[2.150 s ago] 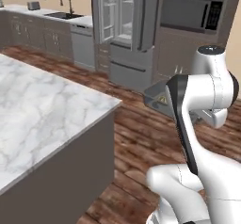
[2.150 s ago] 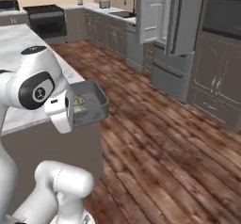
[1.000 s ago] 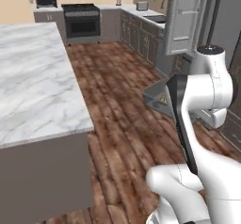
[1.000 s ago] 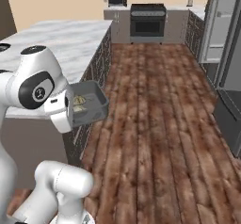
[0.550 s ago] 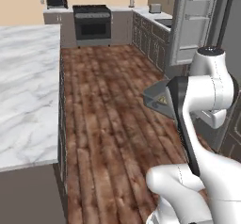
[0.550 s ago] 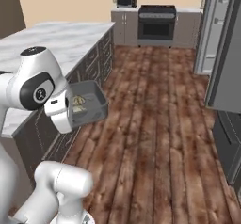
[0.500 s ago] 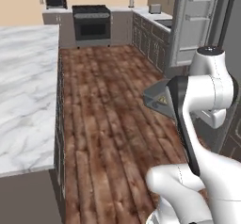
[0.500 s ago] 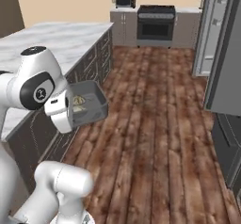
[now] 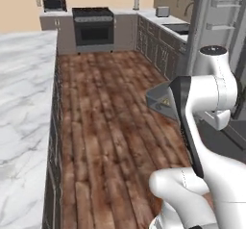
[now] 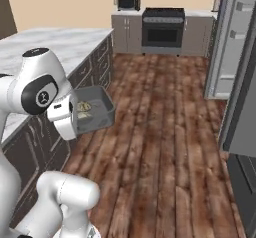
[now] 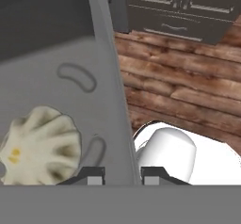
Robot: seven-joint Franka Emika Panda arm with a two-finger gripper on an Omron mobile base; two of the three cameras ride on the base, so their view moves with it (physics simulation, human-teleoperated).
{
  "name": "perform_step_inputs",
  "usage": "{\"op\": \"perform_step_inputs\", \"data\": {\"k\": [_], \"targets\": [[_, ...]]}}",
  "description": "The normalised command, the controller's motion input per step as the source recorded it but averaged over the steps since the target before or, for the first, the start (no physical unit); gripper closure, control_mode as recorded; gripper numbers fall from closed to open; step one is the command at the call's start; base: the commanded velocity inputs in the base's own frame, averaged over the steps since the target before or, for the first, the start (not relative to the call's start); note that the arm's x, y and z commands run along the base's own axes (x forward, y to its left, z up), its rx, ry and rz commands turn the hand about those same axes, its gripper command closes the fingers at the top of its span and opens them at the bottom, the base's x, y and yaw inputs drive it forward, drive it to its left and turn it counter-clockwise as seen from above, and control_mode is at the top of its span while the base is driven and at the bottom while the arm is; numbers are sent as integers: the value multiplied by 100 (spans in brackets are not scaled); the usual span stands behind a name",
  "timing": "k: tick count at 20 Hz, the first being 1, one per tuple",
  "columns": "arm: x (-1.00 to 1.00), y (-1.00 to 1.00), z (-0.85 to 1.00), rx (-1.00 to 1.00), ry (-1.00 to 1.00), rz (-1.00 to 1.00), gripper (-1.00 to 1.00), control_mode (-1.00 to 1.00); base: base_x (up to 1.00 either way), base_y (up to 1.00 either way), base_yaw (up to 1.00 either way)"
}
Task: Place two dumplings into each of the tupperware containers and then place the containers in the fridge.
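While aloft, dumplings (image 10: 83,109) apparently in grey container (image 10: 98,115).

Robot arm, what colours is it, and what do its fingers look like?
The arm is glossy white with rounded, chunky links and dark grey-black joints. The gripper has two small dark finger tips.

Kitchen, stove (image 9: 93,25), marble counter (image 9: 21,103), fridge (image 10: 235,42)

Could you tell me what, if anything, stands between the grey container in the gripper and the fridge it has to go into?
Nothing visible does. The gripper holds the grey container by its rim, out over bare wood floor. The fridge stands to the robot's right with its door swung open, and the floor between them looks clear.
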Motion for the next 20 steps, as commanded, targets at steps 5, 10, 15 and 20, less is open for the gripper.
{"op": "perform_step_inputs", "data": {"k": [5,10,15,20], "targets": [[0,0,0,0,0,0,100,100,100,-1,-8],[0,0,0,0,0,0,100,100,82,-1,-55],[0,0,0,0,0,0,100,100,56,0,-72],[0,0,0,0,0,0,100,100,44,0,-75]]}}
